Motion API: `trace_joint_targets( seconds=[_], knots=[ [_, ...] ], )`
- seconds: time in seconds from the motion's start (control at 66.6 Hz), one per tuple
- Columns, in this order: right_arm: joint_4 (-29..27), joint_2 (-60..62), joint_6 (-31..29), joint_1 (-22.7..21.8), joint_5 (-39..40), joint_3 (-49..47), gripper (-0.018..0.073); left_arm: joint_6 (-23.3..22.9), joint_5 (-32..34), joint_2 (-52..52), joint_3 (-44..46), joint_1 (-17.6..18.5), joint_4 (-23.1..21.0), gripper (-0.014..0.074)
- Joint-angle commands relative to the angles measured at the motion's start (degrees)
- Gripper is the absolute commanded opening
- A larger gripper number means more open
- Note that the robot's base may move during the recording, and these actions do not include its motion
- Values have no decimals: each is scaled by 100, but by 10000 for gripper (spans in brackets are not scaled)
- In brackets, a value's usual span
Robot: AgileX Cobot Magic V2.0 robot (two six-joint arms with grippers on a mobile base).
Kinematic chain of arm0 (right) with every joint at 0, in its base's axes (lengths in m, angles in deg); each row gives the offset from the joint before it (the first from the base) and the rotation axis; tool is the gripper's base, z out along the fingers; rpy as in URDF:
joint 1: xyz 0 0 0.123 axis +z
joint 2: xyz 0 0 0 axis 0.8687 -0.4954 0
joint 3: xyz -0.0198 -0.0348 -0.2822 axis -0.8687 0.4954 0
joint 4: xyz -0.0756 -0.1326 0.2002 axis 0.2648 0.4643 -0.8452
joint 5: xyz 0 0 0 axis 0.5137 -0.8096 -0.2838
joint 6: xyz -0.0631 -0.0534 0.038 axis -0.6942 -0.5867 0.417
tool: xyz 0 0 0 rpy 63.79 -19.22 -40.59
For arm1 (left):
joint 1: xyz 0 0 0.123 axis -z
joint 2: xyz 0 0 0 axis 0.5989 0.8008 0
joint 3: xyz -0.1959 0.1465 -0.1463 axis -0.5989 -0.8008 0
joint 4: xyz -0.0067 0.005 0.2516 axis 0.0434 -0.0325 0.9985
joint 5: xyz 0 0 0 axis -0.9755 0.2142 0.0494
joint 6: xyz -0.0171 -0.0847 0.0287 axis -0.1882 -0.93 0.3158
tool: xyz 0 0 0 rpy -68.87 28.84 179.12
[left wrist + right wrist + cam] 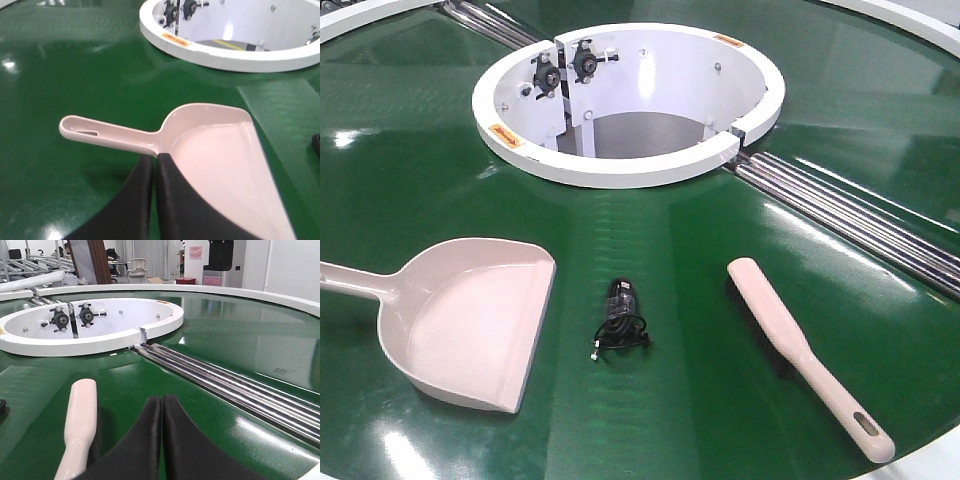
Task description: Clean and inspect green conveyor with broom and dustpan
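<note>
Here the green conveyor surface point(700, 400) carries everything, with its white rim point(620, 168) at 12 o'clock in the front view and steel rollers point(850, 215) running out from the rim toward 4 o'clock. The dustpan point(470, 320) lies flat at 8 o'clock, open side up. Its straight lip faces 3 o'clock and its handle runs off the edge of the picture at 9 o'clock. The broom point(790, 330) lies at 4 o'clock, well apart from the dustpan, with its broad head toward 11 o'clock and its slim slotted handle toward 5 o'clock; dark bristles show along its lower side. Between the two, at 6 o'clock, sits a small coiled black cable point(620, 320), touching neither. Neither arm shows in the front view. In the left wrist view the left pincer point(155, 159) has its black fingers pressed together with nothing between them; the tips sit over the spot where the dustpan's handle joins the scoop, and whether they touch it I cannot tell. In the right wrist view the right pincer point(162, 399) is likewise closed on nothing, and the broom lies just beside it at 9 o'clock.
</note>
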Motion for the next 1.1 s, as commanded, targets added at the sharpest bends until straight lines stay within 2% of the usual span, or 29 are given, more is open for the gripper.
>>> trace_joint_targets(
  seconds=[0.0,0.18,0.316,0.436,0.511,0.646,0.736,0.826,0.947,1.082],
  knots=[
    [14,105,20,-33,409,74,-10,-60,383,161,215,-2,-10,17],
    [14,105,20,-33,409,74,-10,-55,464,216,234,-2,-10,159],
    [14,105,20,-33,409,74,-10,-55,533,216,234,-2,-10,352],
    [14,105,20,-33,409,74,-10,-55,549,216,234,-2,-10,477],
    [14,105,20,-33,409,74,-10,-60,548,216,234,-2,-18,517],
    [14,105,20,-33,409,74,-10,-52,644,216,258,-2,-161,524],
    [14,105,20,-33,409,74,-10,45,264,216,649,-2,-121,524],
    [14,105,20,-33,409,74,-10,706,-438,418,1256,-2,-53,524],
    [14,105,20,-33,409,74,-10,2088,-1730,977,2339,-2,-187,524],
    [14,105,20,-33,409,74,-10,3616,-3182,1907,3501,4,-567,524]
  ],
)
